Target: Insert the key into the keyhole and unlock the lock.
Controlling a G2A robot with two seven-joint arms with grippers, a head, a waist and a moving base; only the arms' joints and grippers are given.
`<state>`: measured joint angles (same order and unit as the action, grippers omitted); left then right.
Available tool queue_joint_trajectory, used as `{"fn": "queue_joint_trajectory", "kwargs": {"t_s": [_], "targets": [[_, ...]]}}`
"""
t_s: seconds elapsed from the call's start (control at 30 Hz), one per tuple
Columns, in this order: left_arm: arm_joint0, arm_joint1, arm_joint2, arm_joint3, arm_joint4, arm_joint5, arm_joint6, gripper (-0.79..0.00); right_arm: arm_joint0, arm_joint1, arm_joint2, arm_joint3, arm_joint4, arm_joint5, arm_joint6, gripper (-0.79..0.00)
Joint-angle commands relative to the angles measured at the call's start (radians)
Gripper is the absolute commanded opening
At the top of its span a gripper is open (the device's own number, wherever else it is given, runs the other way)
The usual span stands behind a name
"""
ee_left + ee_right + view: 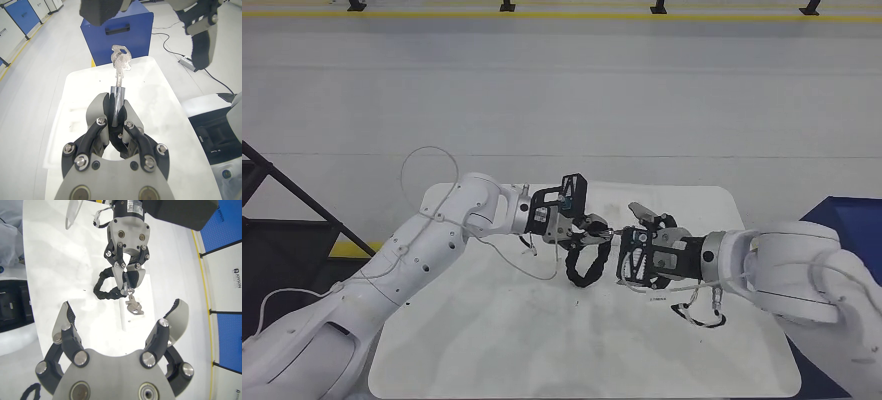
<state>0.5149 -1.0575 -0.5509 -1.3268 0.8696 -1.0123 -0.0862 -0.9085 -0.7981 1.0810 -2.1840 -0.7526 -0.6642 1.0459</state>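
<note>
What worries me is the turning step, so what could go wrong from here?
1. The key sits in the lock with part of its blade still outside. The right claw is open and not touching it, so an off-centre close might knock the key askew or out.
2. The left claw pinches the smooth round lock body, so twisting the key might spin the lock in its grip.

In the foreground the right gripper [122,305] has its fingers spread wide, with nothing between them. Facing it at the centre of the frame, the left gripper [129,285] clamps the lock [129,291]. The key [135,308] sits in the keyhole. The black cable [103,291] loops out beside the lock, over the white table [56,275].
</note>
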Motion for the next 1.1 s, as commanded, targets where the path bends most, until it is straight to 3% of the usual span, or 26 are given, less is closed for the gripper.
{"fn": "queue_joint_trajectory", "kwargs": {"t_s": [0.0,0.03,0.07,0.2,0.43,0.53,0.63,1.07], "targets": [[-0.004,0.003,0.007,-0.008,-0.009,0.0,-0.006,-0.785,-0.002,-0.001,-0.01,0.001,-0.051,-0.009,-0.011,-0.256],[-0.006,0.005,0.01,-0.01,-0.014,0.0,-0.009,-0.785,-0.003,-0.001,-0.014,0.002,-0.069,-0.01,-0.017,-0.369],[-0.008,0.007,0.013,-0.012,-0.019,0.0,-0.012,-0.785,-0.004,-0.002,-0.019,0.004,-0.084,-0.011,-0.023,-0.406],[-0.014,0.013,0.023,-0.016,-0.035,0.0,-0.018,-0.785,-0.007,-0.003,-0.029,0.006,-0.126,-0.01,-0.035,-0.505],[-0.024,0.018,0.048,-0.017,-0.057,0.0,-0.021,-0.785,-0.017,-0.005,-0.044,-0.013,-0.211,-0.008,-0.049,-0.551],[-0.028,0.019,0.057,-0.015,-0.063,0.0,-0.019,-0.785,-0.024,-0.006,-0.043,-0.012,-0.213,0.0,-0.076,-0.643],[-0.032,0.02,0.064,-0.014,-0.067,0.0,-0.014,-0.785,-0.03,-0.005,-0.04,-0.009,-0.212,0.003,-0.08,-0.785],[-0.043,0.024,0.091,-0.016,-0.065,0.0,0.009,-0.785,-0.077,-0.005,0.033,0.036,0.044,0.156,-0.104,-0.785]]}}
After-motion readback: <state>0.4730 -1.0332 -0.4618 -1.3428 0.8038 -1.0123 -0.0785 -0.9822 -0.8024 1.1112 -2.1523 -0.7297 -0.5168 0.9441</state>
